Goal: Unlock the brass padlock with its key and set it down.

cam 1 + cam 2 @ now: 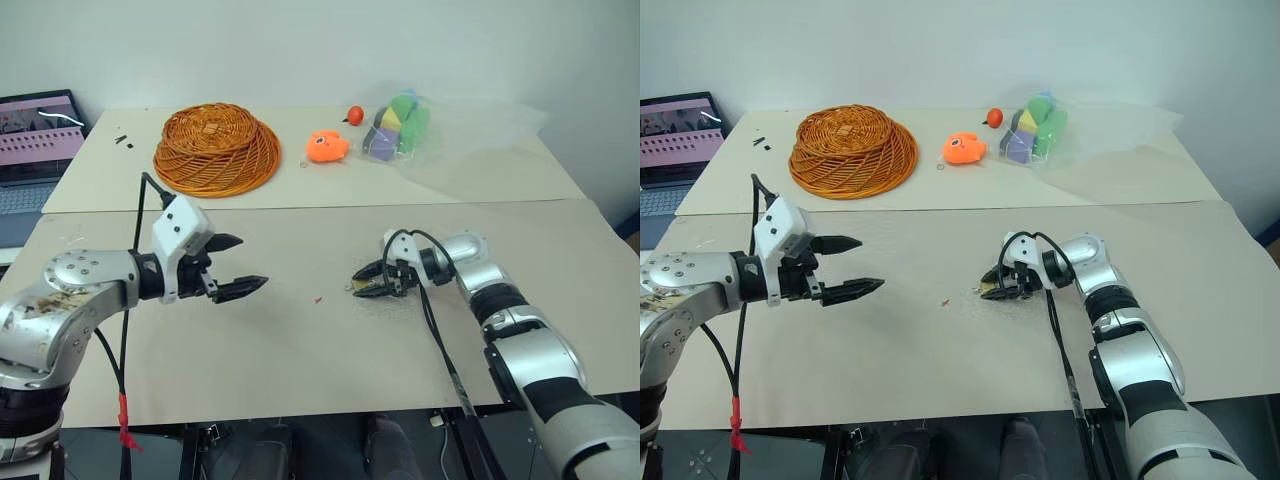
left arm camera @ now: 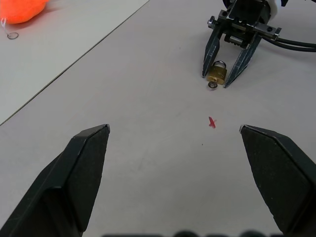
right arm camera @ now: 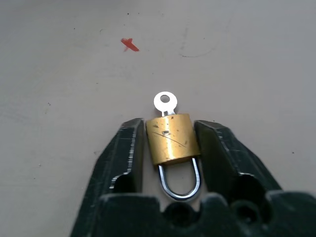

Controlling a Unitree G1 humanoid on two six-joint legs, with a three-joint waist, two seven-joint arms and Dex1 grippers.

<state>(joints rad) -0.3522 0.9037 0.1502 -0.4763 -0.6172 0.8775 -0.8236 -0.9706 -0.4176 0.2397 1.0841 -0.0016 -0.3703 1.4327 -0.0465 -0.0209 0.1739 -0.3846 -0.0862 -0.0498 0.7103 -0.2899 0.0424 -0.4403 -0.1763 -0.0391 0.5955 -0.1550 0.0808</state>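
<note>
The small brass padlock (image 3: pixel 171 138) with its silver shackle and inserted silver key (image 3: pixel 165 102) lies on the beige bench (image 1: pixel 300 350). The right pincer (image 3: pixel 170 136) is clenched on its sides. Away from the padlock, the left pincer (image 1: pixel 232 266) hangs released, nothing between its fingers.

Lab: paper-covered tables (image 1: pixel 300 350), laptop (image 1: pixel 35 140)

Near table (image 1: pixel 300 350) is open between the two arms, just a small red speck (image 2: pixel 212 122) on it. Right gripper (image 3: pixel 170 143) flanks the brass padlock (image 3: pixel 171 138) both sides; key (image 3: pixel 165 102) sticks out ahead. Basket (image 1: pixel 216 148), orange toy (image 1: pixel 326 146), bag of blocks (image 1: pixel 398 125) sit well back
</note>
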